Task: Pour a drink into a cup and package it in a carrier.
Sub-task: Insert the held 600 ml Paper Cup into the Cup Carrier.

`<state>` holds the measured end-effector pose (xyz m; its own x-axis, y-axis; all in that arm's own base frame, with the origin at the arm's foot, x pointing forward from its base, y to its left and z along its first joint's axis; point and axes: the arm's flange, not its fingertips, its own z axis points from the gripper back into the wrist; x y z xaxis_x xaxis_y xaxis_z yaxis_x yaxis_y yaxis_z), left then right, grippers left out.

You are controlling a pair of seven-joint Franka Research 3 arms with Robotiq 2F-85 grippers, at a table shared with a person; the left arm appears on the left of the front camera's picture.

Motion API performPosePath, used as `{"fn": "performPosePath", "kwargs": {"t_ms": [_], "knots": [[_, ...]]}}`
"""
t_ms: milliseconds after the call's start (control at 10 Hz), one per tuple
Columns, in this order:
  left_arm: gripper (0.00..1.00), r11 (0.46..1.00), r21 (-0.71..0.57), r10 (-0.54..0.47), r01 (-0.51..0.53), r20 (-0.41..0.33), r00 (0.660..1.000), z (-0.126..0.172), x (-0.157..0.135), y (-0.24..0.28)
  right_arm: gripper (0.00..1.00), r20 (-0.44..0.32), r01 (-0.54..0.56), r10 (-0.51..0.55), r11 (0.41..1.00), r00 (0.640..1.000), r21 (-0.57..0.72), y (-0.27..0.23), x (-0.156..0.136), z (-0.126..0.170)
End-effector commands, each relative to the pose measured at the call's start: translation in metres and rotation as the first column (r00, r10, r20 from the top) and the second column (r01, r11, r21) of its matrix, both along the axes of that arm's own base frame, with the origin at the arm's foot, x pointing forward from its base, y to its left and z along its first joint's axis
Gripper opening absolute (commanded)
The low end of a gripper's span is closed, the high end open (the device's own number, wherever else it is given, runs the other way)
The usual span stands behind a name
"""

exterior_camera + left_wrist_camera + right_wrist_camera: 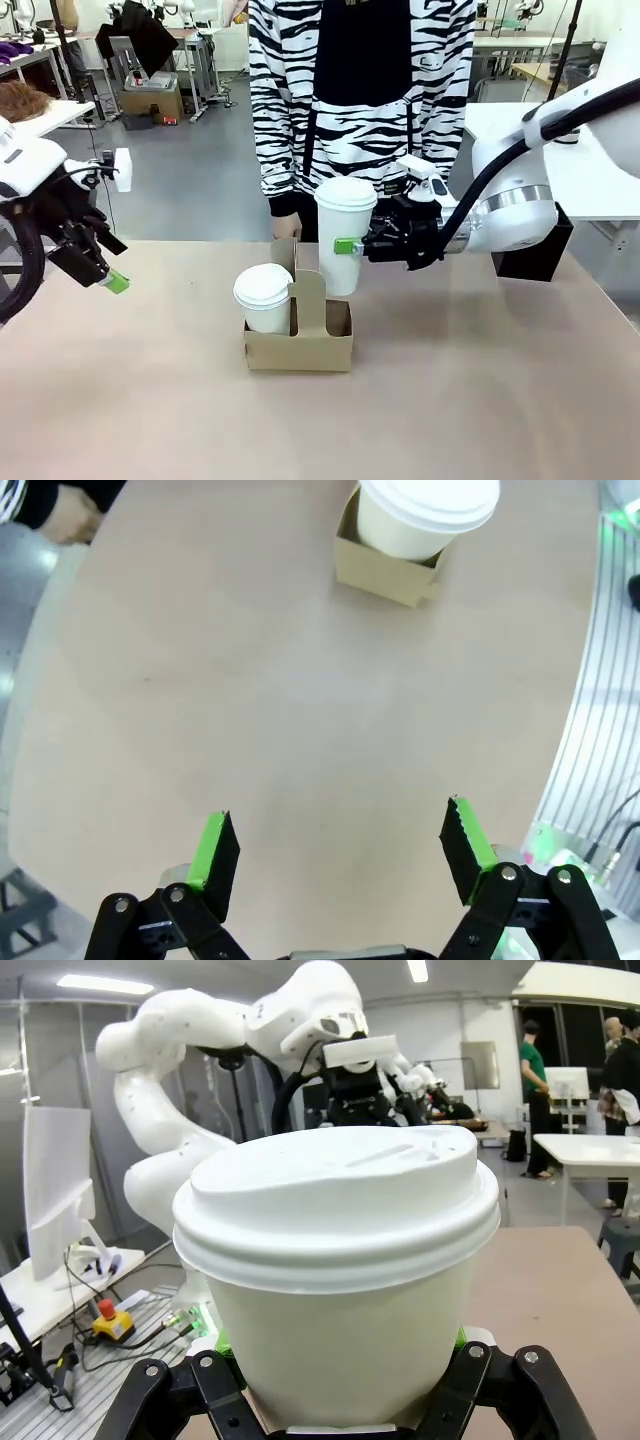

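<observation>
The right gripper [356, 246] has its fingers clamped on the sides of a tall lidded white cup [345, 232], holding it upright in the air just above and behind the right-hand side of the brown cardboard carrier [300, 345], which sits on the worktop [480, 400] near the middle; a person in a striped top stands at the far side. A second lidded cup [264, 296] already sits in the carrier's left slot, beside the upright handle panel [309, 300]. In the right wrist view the held cup [335, 1290] sits square between the green pads, lid on and level. The left gripper [112, 282] hangs well apart at the left of the worktop, its fingers [215, 848] spread wide and holding nothing. The step in hand looks like seating this cup in the free slot. To do it well, the cup should be kept vertical, its base centred over the open slot to the right of the handle panel, then lowered straight down so the base clears the cardboard rim and does not nudge the light carrier or the seated cup. The fingers should part only once the cup has settled fully, then draw back sideways clear of the lid
</observation>
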<state>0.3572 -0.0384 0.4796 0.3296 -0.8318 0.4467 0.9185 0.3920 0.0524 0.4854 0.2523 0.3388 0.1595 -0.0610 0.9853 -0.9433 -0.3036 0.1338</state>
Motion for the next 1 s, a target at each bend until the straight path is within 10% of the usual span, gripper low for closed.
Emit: {"fn": "performPosePath", "kwargs": {"t_ms": [0, 900], "knots": [[1.00, 0.999, 0.021, -0.044, 0.043, 0.031, 0.999, 0.004, -0.002, -0.011, 0.80, 0.009, -0.046, 0.046, 0.999, 0.999, -0.017, 0.005, -0.004, -0.009], [1.00, 0.999, 0.021, -0.044, 0.043, 0.031, 0.999, 0.004, -0.002, -0.011, 0.80, -0.011, -0.122, 0.122, 0.992, 0.992, -0.034, 0.022, 0.003, -0.069]]}}
